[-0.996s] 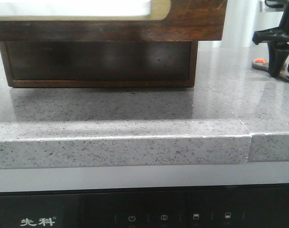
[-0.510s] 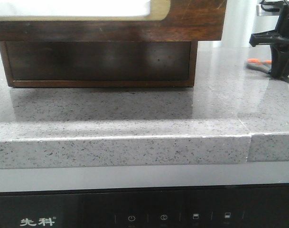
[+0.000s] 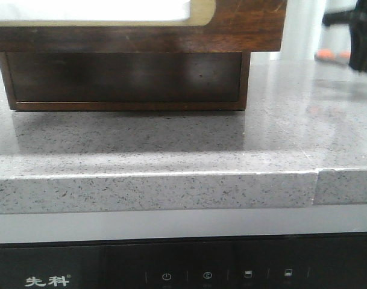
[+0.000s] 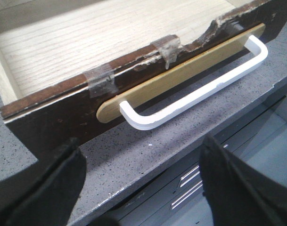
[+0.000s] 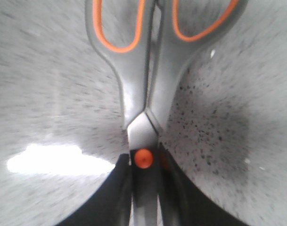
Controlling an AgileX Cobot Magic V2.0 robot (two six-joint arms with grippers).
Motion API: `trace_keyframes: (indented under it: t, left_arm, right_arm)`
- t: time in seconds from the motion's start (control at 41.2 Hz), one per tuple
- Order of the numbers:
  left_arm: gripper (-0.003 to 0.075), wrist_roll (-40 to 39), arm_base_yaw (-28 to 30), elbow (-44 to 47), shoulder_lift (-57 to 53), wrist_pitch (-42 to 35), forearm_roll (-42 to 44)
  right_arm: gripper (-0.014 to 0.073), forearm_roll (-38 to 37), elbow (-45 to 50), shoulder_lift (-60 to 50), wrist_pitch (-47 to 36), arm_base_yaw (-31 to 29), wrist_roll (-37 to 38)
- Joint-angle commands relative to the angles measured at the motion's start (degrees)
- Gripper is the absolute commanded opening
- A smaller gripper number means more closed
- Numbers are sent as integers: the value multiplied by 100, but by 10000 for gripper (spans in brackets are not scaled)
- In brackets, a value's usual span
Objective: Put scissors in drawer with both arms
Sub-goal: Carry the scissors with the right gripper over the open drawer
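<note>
My right jaws [image 5: 145,188] are closed tight on the scissors [image 5: 150,70], pinching them at the blades right by the orange pivot screw, with the two grey handle loops lined in orange reaching away from me toward the top of my right wrist picture. Behind the scissors there is only blurred, speckled grey counter [image 5: 237,141] and one bright glare patch at the left. In the front picture my right arm [image 3: 358,36] is a dark, smeared shape in the upper right corner, and a small streak of orange from the scissors [image 3: 331,55] shows just left of it, above the counter [image 3: 171,150]; it is too blurred for me to tell whether they touch the stone. The drawer [image 3: 141,27] fills the upper left of that picture, its dark brown front with the white panel in a cream-gold frame jutting out over the cabinet [image 3: 123,84] below it. My left jaws [image 4: 141,188] are spread wide and hold nothing, the two black fingers sitting at the lower corners of my left wrist picture. Between and beyond them lies the pulled-out drawer [image 4: 53,117], its pale wood floor bare, its chipped and taped front edge carrying a tan strip and a white handle [image 4: 195,94].
</note>
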Motion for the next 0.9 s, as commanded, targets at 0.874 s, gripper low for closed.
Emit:
trace_keyframes:
  t: [0.874]
  left_arm:
    - [491,-59,-36,-197,-7,-418,-37]
  right_arm:
    - [69,317,-217,-3353,-1136,1878,-1323]
